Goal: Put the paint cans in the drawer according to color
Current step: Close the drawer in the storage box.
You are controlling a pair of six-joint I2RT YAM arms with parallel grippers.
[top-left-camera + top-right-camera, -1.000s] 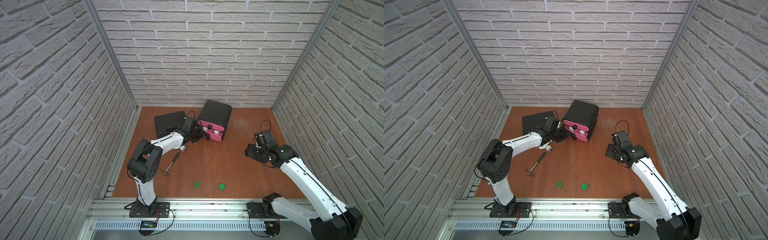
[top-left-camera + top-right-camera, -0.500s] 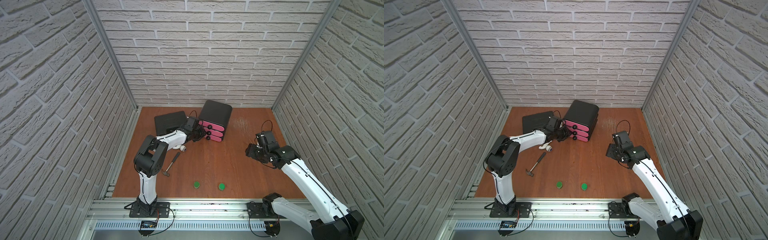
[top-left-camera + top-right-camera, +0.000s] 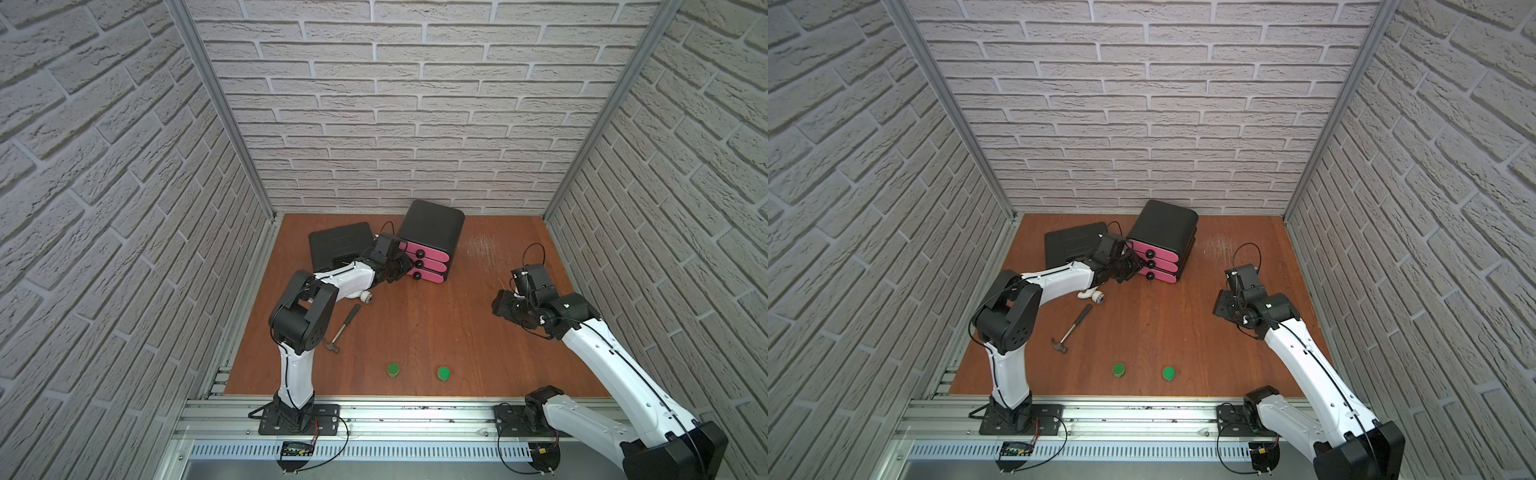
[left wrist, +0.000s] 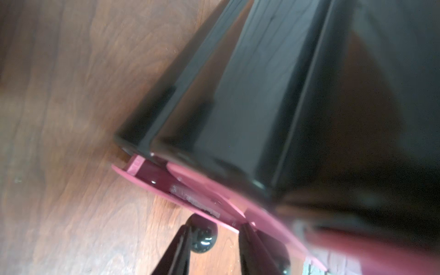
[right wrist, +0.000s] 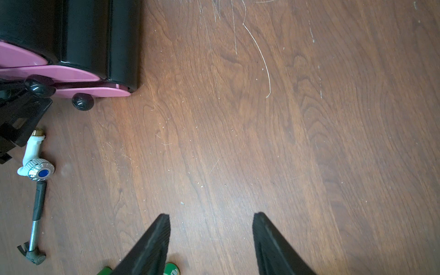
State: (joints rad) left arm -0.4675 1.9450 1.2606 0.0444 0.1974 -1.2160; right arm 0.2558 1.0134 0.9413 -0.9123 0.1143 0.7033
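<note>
Standing on the brown table (image 3: 415, 324) near its front edge are 2 paint cans with green lids, well apart from the drawers. The first green can (image 3: 393, 369) is nearer the hammer (image 3: 343, 328). The second green can (image 3: 443, 373) is beside it, not touching. In the right wrist view both cans are cut off by the picture edge, and 1 finger of the jaws covers part of them.

The drawer box (image 3: 432, 226) is black with 3 pink drawers (image 3: 434, 266). It sits at the back of the table. The left gripper (image 4: 215, 226) is right at the pink fronts. Its jaws are spread a little. A black knob (image 4: 202, 235) shows between them, close against 1 finger. The left wrist view is blurry, so I cannot tell if the knob is touched. In that view the lowest drawer stands out a crack from the box. The inside is too dark to see.

The right gripper (image 5: 212, 214) hangs over bare table with its jaws spread and nothing between them.

A white pipe piece (image 3: 1089, 295) lies half hidden under the left arm. A flat black case (image 3: 338, 245) lies behind that arm.
</note>
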